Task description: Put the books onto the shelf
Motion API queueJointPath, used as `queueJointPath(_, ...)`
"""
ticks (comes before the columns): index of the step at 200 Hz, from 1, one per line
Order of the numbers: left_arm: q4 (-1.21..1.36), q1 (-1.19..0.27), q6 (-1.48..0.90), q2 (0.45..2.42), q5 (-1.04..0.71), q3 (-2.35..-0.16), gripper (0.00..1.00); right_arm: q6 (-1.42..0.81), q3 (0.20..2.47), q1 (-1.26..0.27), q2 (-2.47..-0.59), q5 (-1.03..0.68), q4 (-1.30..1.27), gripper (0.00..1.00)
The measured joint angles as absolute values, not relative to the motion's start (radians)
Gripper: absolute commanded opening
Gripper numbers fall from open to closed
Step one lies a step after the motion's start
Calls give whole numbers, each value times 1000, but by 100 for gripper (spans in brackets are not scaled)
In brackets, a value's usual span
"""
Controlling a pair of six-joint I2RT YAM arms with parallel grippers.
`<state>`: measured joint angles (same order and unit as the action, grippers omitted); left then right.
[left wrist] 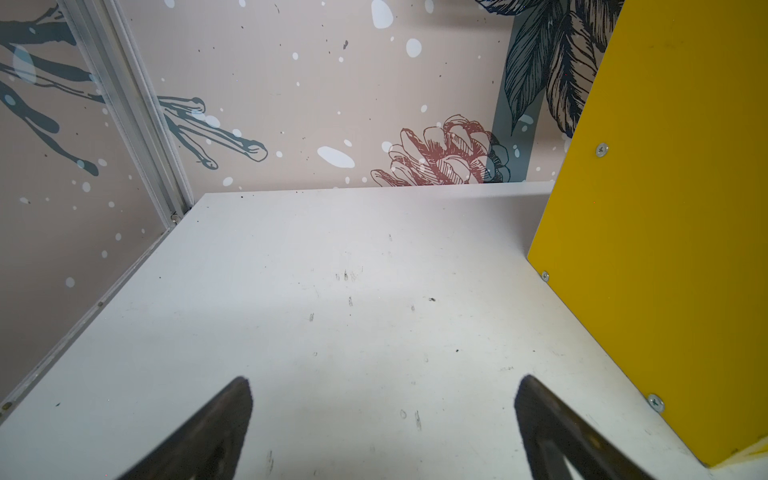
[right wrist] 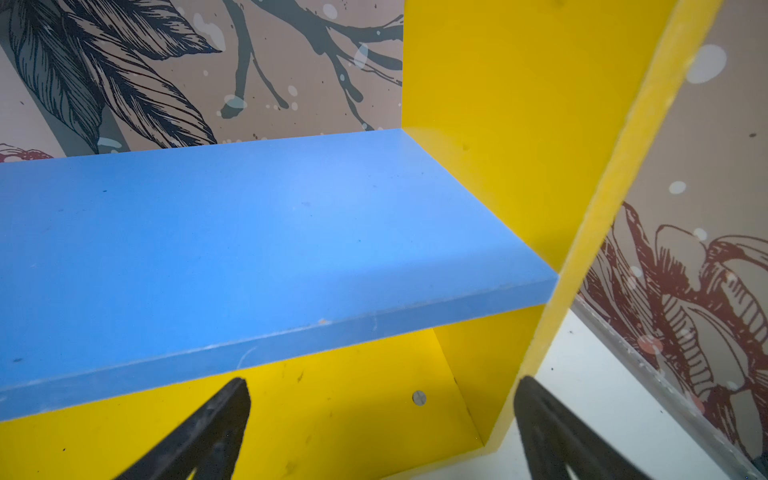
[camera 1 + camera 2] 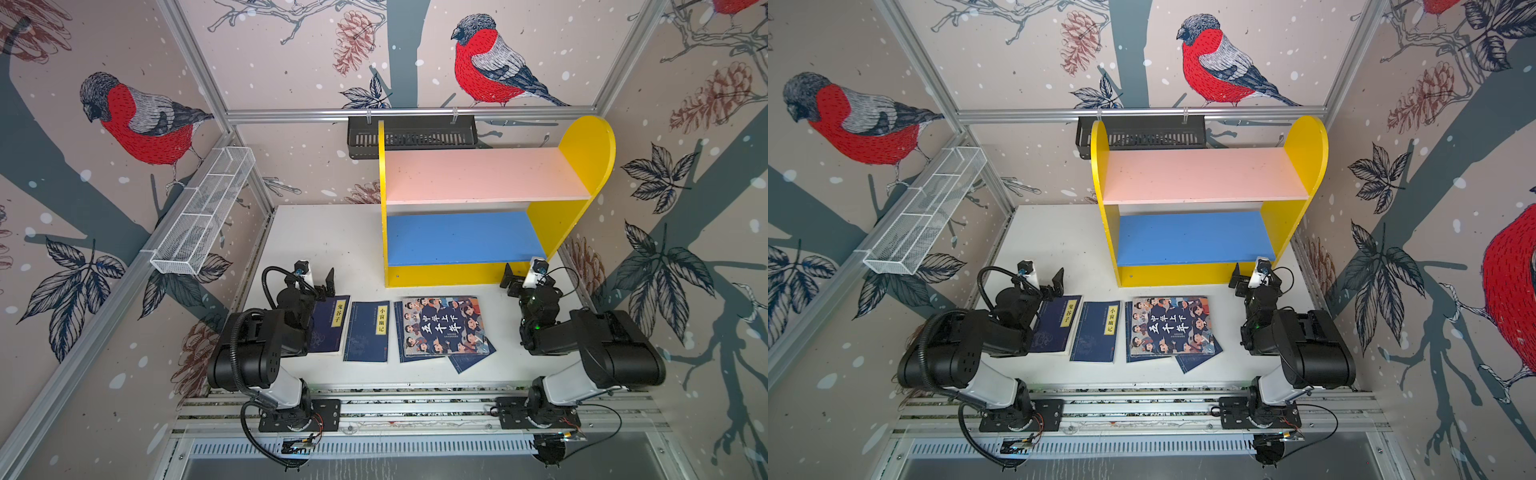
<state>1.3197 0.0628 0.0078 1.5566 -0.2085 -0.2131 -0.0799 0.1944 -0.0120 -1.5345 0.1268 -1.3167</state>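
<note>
Left arm (image 3: 266,340) is sitting folded low at the near left, forearm reaching toward the far wall. Left gripper (image 3: 316,277) is hovering just over the table (image 3: 316,241), jaws standing wide with nothing between them; the left wrist view is showing the same (image 1: 382,382), only white table under it. Right arm (image 3: 598,349) is sitting folded at the near right, and right gripper (image 3: 523,276) is pointing at the near right corner of the shelf (image 3: 590,149). Its jaws are also spread wide and holding nothing (image 2: 382,382), close to the blue board (image 2: 249,232).

Books are all lying flat on the table, in a row just near of the shelf, between the two arms. First navy book (image 3: 330,328) is lying just near of the left gripper, its left part hiding under the left arm. Second navy book (image 3: 368,332) is lying just right of it. Cartoon-face book (image 3: 442,326) is lying to the right again, well left of the right gripper. It is resting on top of two more navy books: one is poking out at its left edge (image 3: 398,332) and one, rotated, at its near right corner (image 3: 473,359).

Shelf is standing at the far right of the table, pink board (image 3: 482,174) above the blue one. Wire basket (image 3: 203,212) is hanging on the left wall, black rack (image 3: 411,137) on the far wall behind the shelf.
</note>
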Motion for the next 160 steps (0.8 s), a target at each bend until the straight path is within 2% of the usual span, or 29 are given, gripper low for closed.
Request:
queueJointPath(102, 1316, 65, 7, 1535, -208, -193, 98, -87, 142, -10, -1493, 162, -1341, 100)
queueJointPath(133, 1173, 65, 7, 1433, -204, -281, 98, -81, 155, -64, -1400, 226, -1299, 100)
queueJointPath(160, 989, 65, 10, 1372, -208, -363, 98, -75, 201, -128, -1256, 296, -1147, 99)
